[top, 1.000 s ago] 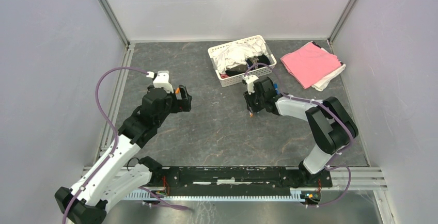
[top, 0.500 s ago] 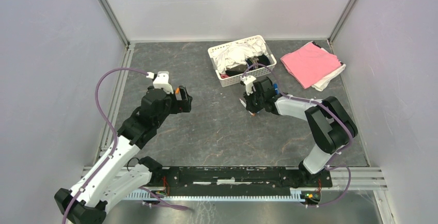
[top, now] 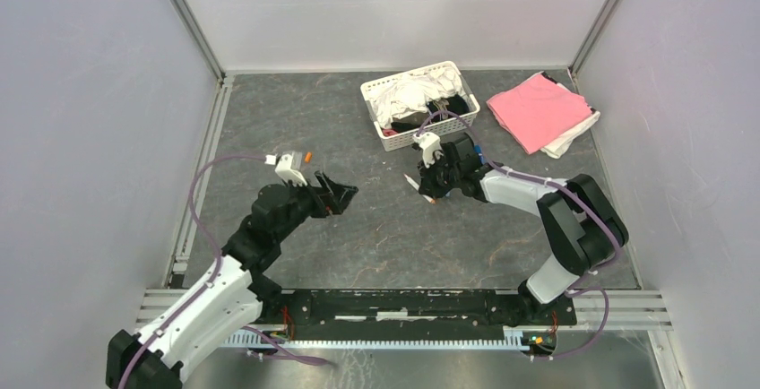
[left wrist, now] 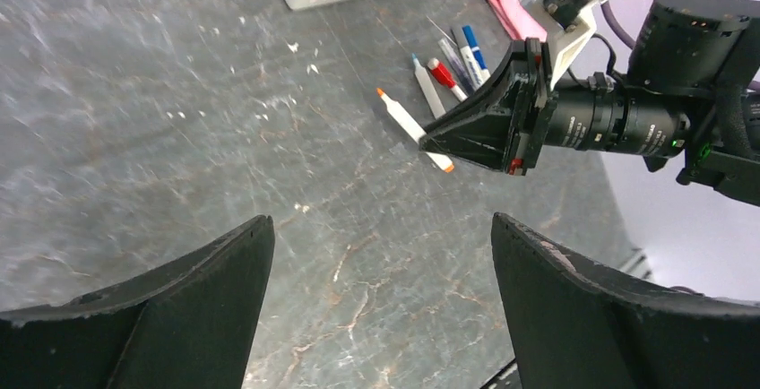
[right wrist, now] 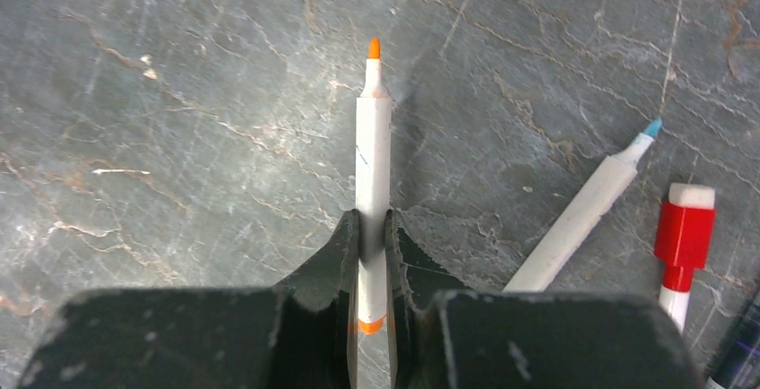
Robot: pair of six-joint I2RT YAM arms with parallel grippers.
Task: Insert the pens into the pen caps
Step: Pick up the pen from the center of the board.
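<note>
A white basket (top: 405,139) of crumpled cloths (top: 408,98) sits near 1 pink folded cloth (top: 536,108) on the grey table (top: 376,237).

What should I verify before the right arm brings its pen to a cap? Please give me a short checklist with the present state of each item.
1. The right gripper is shut on the orange-tipped pen: ok.
2. The pen's tip is bare and points away from the fingers: ok.
3. The left gripper holds a cap to receive the pen: not ok, it is open and empty.
4. The matching cap is found: cannot tell. A small orange piece lies on the table by the left wrist, but it is too small to identify.
5. The blue-tipped pen lies apart from the held pen: ok.
</note>
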